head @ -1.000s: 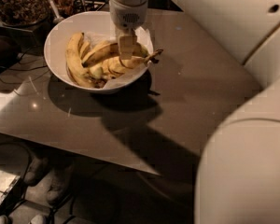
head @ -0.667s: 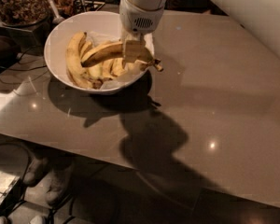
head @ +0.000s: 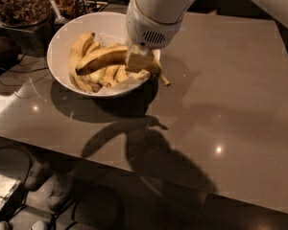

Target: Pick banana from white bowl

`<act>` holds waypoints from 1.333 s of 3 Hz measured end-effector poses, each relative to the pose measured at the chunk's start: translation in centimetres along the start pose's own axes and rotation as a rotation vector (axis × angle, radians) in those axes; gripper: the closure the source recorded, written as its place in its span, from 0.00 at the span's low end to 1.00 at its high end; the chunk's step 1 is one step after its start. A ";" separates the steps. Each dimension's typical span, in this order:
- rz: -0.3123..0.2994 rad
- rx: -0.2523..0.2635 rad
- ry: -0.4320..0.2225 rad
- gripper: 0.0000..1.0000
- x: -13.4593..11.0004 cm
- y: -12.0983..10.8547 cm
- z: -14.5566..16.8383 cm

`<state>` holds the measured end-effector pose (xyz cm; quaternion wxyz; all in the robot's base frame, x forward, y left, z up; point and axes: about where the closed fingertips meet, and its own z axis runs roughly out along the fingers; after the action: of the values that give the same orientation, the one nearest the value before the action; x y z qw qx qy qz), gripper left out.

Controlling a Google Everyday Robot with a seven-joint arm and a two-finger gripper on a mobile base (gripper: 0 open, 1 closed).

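Item 1, nearest: surface (head: 221, 90), grey-brown and glossy, with small highlights. The arm's broad shadow (head: 149, 152) lies across its front half.

Item 2: white bowl (head: 62, 35), on the left rear part of the surface. It holds several shorter bananas (head: 79, 56) lying against its left wall and floor.

Item 3: end effector (head: 140, 66), hanging from the white wrist over the right side of the bowl. Its pale fingers are closed narrowly on the banana's stem half.

Item 4: banana (head: 103, 57), held in the end effector. It lies roughly level above the shorter bananas, with its dark tip to the left over the bowl. Its thin stem pokes past the right rim.

Item 5, farthest: dark glass container (head: 14, 4) of brown bits, beyond the bowl at the top left.

Change noted: a second ago the banana lay lower among the others, with the end effector pressed down on it. It now rides higher and flatter, its tip clear of the heap. The large white arm section that filled the lower right a second ago is out of view. The bowl has not shifted.

Assessment: the grasp appears secure and the lift is under way. The banana has not yet cleared the bowl's outline, so the remaining step is raising it away.
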<state>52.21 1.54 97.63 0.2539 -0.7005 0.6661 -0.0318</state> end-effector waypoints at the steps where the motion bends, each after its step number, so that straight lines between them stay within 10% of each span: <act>1: -0.002 0.016 0.007 1.00 -0.1 0.2 -0.8; 4: 0.065 0.006 0.077 1.00 0.3 3.0 -3.6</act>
<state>48.08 0.21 99.49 0.2311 -0.6760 0.6978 -0.0521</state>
